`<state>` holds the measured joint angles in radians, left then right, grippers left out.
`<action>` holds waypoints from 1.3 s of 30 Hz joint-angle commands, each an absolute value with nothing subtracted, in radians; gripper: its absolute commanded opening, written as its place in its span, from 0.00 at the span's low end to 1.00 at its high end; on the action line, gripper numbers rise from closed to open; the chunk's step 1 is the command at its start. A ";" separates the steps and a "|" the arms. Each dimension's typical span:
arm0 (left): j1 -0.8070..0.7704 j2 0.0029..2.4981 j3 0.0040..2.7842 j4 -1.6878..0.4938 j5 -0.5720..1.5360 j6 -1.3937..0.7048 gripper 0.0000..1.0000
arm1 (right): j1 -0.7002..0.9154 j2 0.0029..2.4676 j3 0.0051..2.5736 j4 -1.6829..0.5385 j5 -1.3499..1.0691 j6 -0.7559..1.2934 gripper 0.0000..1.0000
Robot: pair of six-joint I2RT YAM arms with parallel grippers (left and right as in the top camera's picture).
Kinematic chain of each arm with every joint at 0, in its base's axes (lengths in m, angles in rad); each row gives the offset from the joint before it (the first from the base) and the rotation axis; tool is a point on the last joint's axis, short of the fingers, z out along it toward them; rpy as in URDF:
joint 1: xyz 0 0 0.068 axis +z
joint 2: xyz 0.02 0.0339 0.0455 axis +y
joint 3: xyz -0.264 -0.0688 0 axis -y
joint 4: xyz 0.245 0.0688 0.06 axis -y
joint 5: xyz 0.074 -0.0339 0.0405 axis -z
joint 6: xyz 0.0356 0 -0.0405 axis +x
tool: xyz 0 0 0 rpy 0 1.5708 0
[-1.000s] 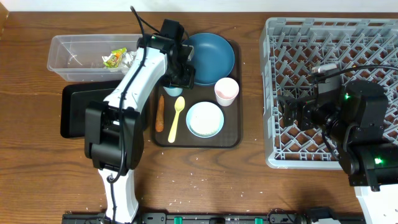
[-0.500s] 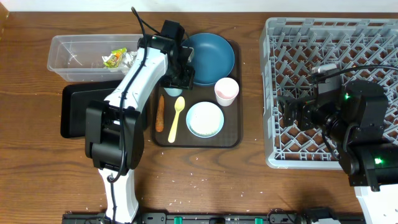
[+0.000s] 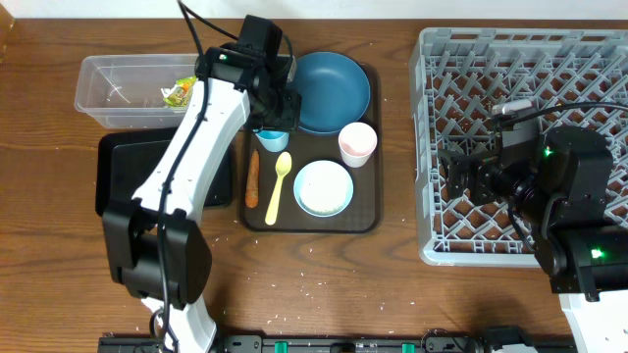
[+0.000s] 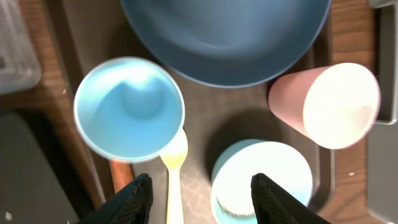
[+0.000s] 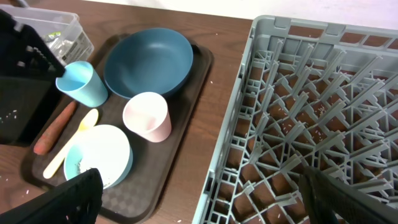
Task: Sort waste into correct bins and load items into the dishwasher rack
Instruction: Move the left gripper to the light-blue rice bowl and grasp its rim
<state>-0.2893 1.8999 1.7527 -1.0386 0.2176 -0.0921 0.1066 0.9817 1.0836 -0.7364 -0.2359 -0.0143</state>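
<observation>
- Comparing with the overhead views from a second and half a second earlier: found the left arm swung out toward 9 o'clock and its wrist drawn back toward 12 o'clock, leaving the light-blue cup (image 3: 273, 140) more fully exposed.
- Found the left end effector (image 4: 200, 190) spread, with nothing between the fingers, hanging above the serving tray (image 3: 365, 214).
- Found the cup upright and unheld at the tray's 10 o'clock corner, just beside the dark-blue plate (image 3: 331, 91).
- Judged this a withdrawal without a pick: cup not on its way to the rack, grasp to be made afresh.
- Found the right end effector (image 5: 199, 186) spread wide and empty, parked over the dishwasher rack (image 3: 520, 32) at 3 o'clock of the tabletop (image 3: 59, 255), unchanged across the three overhead views.
- Logged no item in the rack, with the following left on the tray:
  - plate at 12 o'clock
  - pinkish-white cup (image 3: 357, 144) at 2 o'clock
  - white bowl (image 3: 323, 188) at 5 o'clock
  - yellow spoon (image 3: 278, 186) at 7 o'clock
- Logged waste:
  - snack wrapper (image 3: 180, 92) already in the clear tub (image 3: 98, 74) at 10 o'clock
  - tissue not made out behind the arm
  - sausage (image 3: 252, 178) still on the tray at 8 o'clock, beside the spoon
  - white specks on the tabletop at 6 o'clock, too small to confirm as rice
- Read no writing: wrapper print too small, no brand marks legible on arms or rack.
</observation>
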 commanded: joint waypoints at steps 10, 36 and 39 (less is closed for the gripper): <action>-0.575 1.908 1.667 -1.048 0.036 -0.345 0.47 | 0.095 0.982 1.099 -0.738 -0.244 -0.015 0.99; -0.815 1.959 1.379 -0.801 -0.038 -0.401 0.34 | 0.095 0.982 1.099 -0.780 -0.244 -0.015 0.99; -0.815 1.961 1.379 -0.801 -0.037 -0.401 0.31 | 0.095 0.982 1.099 -0.782 -0.244 -0.015 0.99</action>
<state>-0.8188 1.9430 1.3811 -0.8021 -0.0151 -0.4080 0.1066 0.9817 1.0836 -0.7799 -0.2359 -0.0143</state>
